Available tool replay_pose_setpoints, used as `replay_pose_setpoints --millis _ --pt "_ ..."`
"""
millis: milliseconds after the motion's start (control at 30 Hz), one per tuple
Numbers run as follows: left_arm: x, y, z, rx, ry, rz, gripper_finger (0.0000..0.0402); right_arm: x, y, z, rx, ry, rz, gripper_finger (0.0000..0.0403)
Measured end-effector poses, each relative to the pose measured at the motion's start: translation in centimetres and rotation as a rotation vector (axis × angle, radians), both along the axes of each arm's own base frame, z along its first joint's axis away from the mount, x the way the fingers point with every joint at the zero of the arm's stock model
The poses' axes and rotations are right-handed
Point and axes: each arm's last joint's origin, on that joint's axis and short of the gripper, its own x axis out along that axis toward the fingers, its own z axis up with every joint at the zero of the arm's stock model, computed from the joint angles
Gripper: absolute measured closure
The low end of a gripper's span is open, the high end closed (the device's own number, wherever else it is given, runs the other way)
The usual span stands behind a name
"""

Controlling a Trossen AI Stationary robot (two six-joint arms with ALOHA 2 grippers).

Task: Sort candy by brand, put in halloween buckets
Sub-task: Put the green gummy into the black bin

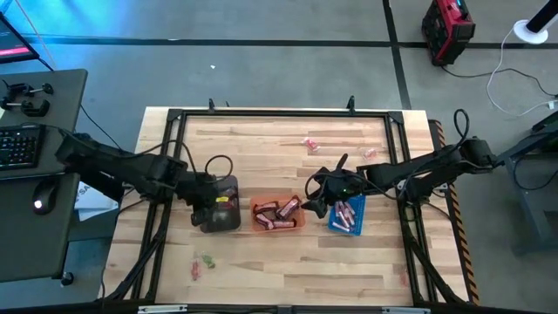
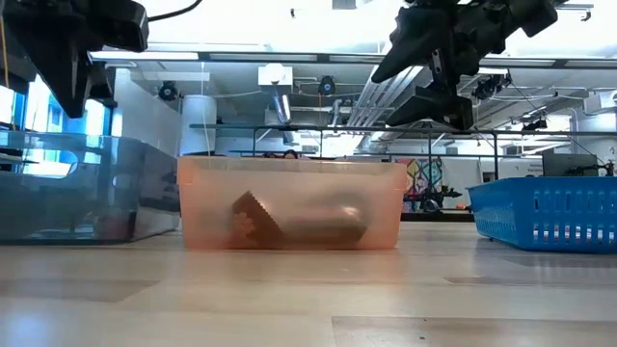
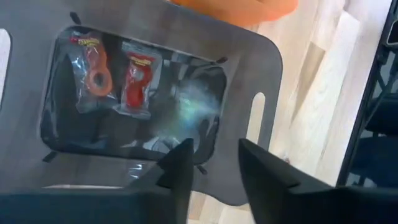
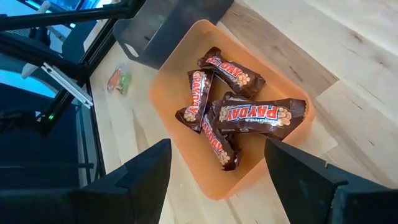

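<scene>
Three halloween buckets stand in a row mid-table: a dark grey one (image 1: 225,214), an orange one (image 1: 279,215) and a blue one (image 1: 348,215). My left gripper (image 3: 214,149) hangs open above the dark bucket (image 3: 261,74), in which two wrapped candy rings lie, one orange (image 3: 93,71) and one red (image 3: 140,81). My right gripper (image 4: 217,149) stands partly open above the orange bucket's (image 4: 168,93) near side, over several brown bars (image 4: 249,115). Pink candy (image 1: 349,212) lies in the blue bucket. Neither gripper has anything between its fingers.
Loose pink candy (image 1: 309,144) lies toward the table's far edge, and a few green and pink pieces (image 1: 202,262) near the front left. A black frame (image 1: 279,113) runs around the tabletop. A desk with keyboard and mouse (image 1: 26,148) stands left of the table.
</scene>
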Motion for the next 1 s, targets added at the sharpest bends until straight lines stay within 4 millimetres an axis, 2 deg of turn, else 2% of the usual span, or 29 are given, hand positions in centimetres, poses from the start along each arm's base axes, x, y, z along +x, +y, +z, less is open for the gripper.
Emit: replay_pose_setpoints --millis 133,300,400,467,567,733,833,1000 --pt "0.0 0.2 0.1 -0.005 -0.003 -0.044 0.0226 0.0 0.0 0.0 0.010 0.003 0.013 0.0151" --pt "0.5 -0.2 2.2 -0.068 -0.068 -0.107 0.0167 0.0 0.1 0.0 0.018 0.004 0.024 0.0151" --pt "0.7 -2.1 3.3 -0.153 -0.086 -0.196 0.0157 0.0 0.1 0.0 0.019 0.005 0.025 0.0151" --pt "0.5 -4.1 3.0 -0.155 -0.049 -0.295 0.0158 0.0 0.1 0.0 0.021 0.006 0.028 0.0151" --pt "0.2 -7.9 1.7 -0.103 -0.013 -0.467 0.0164 0.0 0.1 0.0 0.020 0.010 0.028 0.0151" --pt "0.4 -13.6 -2.2 0.121 -0.034 -0.794 0.0167 -0.1 0.1 0.0 0.024 0.012 0.024 0.0151" --pt "0.8 -15.2 -4.7 0.253 -0.011 -0.914 0.0167 -0.1 0.1 0.0 0.028 0.013 0.021 0.0151" --pt "1.5 -16.1 -8.0 0.350 0.072 -1.001 0.0167 -0.1 0.0 0.0 0.029 0.013 0.019 0.0151"
